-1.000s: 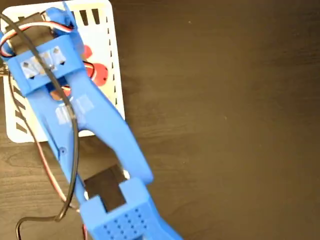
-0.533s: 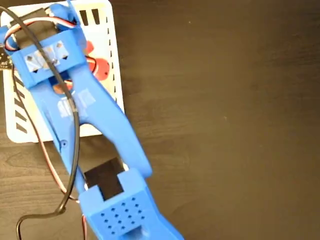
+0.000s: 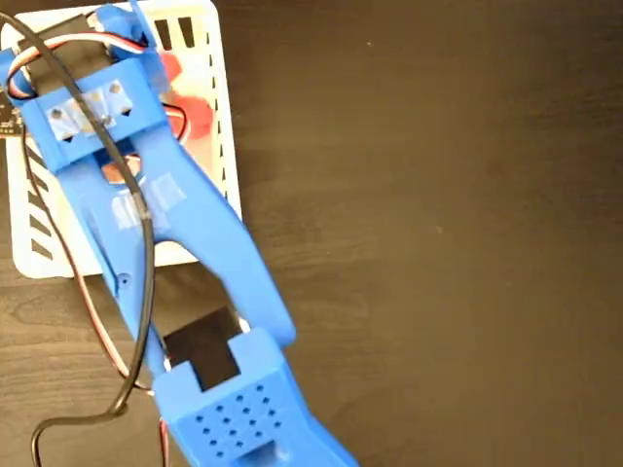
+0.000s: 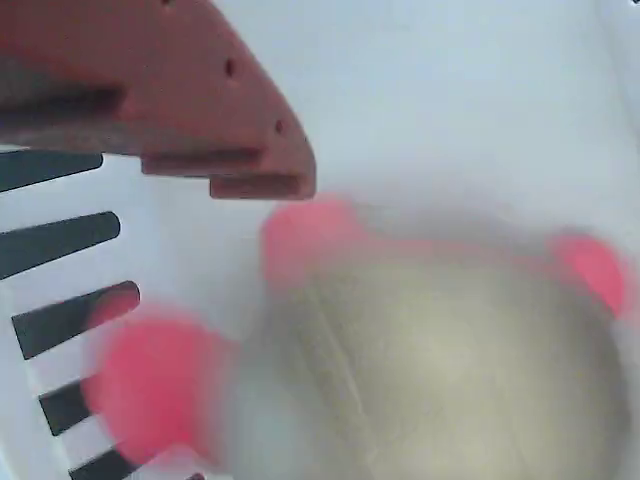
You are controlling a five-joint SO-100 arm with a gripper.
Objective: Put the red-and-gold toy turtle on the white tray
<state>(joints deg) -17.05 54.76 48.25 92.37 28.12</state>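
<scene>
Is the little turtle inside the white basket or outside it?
Inside. In the wrist view the red-and-gold toy turtle lies blurred on the white tray floor by its slotted wall; the fixed view shows red inside the tray's rim.

I note a matt dark wood-grain table [image 3: 438, 243], a smooth white plastic tray [image 3: 219, 146], a matt blue moulded plastic arm [image 3: 195, 243], and the turtle's [image 4: 440, 370] dull-gold shell, blurred.
</scene>
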